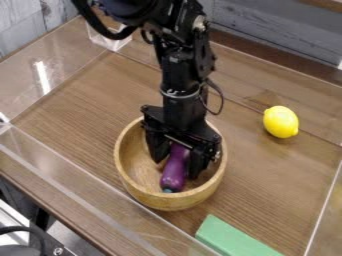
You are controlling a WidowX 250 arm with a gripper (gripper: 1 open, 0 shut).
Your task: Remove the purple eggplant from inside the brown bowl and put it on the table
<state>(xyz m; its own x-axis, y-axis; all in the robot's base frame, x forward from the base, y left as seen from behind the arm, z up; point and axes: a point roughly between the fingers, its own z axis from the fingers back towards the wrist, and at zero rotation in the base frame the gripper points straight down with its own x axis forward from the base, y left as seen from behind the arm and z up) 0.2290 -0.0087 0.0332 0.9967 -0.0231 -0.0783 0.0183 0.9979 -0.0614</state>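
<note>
Fingers of the gripper (183,150) are wide, down inside the brown bowl (131,174), one on each side of the purple eggplant (175,170) at its upper part. Can't tell from this angle if either pad touches it. No grip visible.

Near to far. Green block (235,238): flat, at the near edge of the table (80,112), right of the bowl, well apart from the eggplant. Bowl: on the table, toward the near edge, its thick rim all round the eggplant. Eggplant: in the bowl, long axis running roughly near-far, teal tip at the near end by the near wall, far end under the gripper. Yellow lemon (281,122): farther back, toward the table's right edge, not our target.

Handling, my read: toy, so light, probably stiff plastic. Gloss says slippery; it could roll or squirt out if pinched off-centre. Not fragile, moderate squeeze should do. Best hold is across the thick purple body, near mid-length, jaws square to the long axis. Skip the teal tip: narrow, poor purchase. Current position looks biased to the far end, so a lift from there may let the near end droop and catch the rim. Close, check it's seated, raise straight up past the rim, then set down on bare wood left of the bowl.
</note>
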